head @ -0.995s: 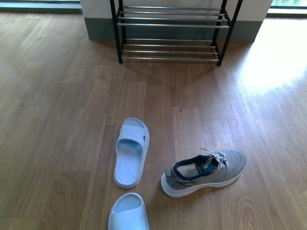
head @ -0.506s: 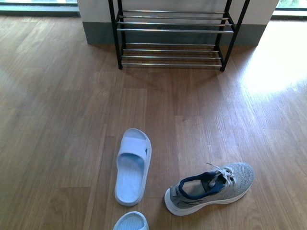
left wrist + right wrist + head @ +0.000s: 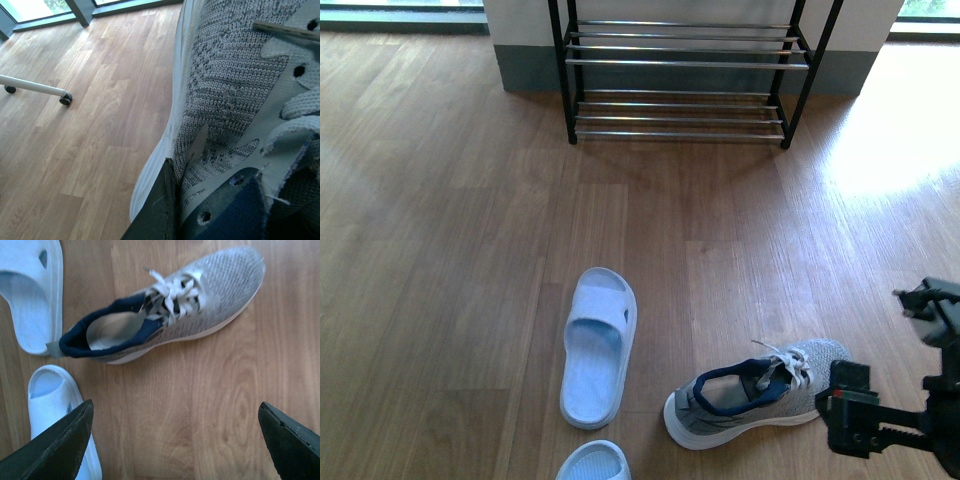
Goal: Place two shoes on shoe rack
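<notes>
Entering the front view at its lower right corner, the right arm is what has changed: a second ago that corner showed only bare floor (image 3: 450, 200). Two seconds ago the whole scene also sat higher in that view. The right end effector (image 3: 175, 437) is released, its two dark tips spread wide. It hovers just beside the toe of the floor sneaker (image 3: 760, 392) and does not touch it. This reads as an approach to a pick-up, with the grasp not yet made.

The floor sneaker stands upright on its white sole with the opening up, well short of the shoe rack (image 3: 680, 62). It lies just to the right of two pale slide slippers (image 3: 598, 345). Its long axis runs mostly across the robot's front, at a slant. The toe points right and a little toward the rack, and the navy heel faces the slippers.

In the left wrist view the held sneaker (image 3: 225, 100) fills the picture, with the floor well below it. A dark finger (image 3: 161, 212) of the left end effector (image 3: 172, 200) presses on its knit side. That end effector appears clenched on the shoe, which is too close to tell which way it points. No shoe shows on the rack's visible tiers, so both placements seem outstanding.
</notes>
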`<state>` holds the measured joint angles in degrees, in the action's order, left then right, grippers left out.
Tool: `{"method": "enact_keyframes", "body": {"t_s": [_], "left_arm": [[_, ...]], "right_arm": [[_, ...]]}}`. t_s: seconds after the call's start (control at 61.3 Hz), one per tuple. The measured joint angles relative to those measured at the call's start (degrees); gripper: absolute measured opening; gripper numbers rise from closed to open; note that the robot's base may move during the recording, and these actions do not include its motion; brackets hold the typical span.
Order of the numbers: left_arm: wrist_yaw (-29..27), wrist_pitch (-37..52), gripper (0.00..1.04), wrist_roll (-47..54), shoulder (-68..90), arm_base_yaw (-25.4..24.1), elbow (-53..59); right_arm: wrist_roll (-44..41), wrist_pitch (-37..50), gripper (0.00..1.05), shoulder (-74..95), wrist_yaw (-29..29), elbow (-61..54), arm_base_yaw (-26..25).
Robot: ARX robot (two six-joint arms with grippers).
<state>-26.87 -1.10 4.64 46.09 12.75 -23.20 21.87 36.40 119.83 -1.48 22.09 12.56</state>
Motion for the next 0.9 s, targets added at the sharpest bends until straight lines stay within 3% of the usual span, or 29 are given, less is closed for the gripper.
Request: {"method": "enact_keyframes", "body": {"t_s": [0.391, 0.652, 0.897], "left_arm": [[0.0, 0.0, 0.02, 0.0, 0.0, 0.0, 0.0], [0.0, 0.0, 0.02, 0.0, 0.0, 0.02, 0.0], [0.0, 0.0, 0.02, 0.0, 0.0, 0.0, 0.0]], "right_arm": [[22.08, -3.21, 0.95, 17.51, -6.62, 15.04, -0.96], [25.68, -5.51, 0.95, 21.0, -5.6, 21.42, 3.93], [26.12, -6.1, 0.95, 29.38, -3.45, 27.82, 4.24]]}}
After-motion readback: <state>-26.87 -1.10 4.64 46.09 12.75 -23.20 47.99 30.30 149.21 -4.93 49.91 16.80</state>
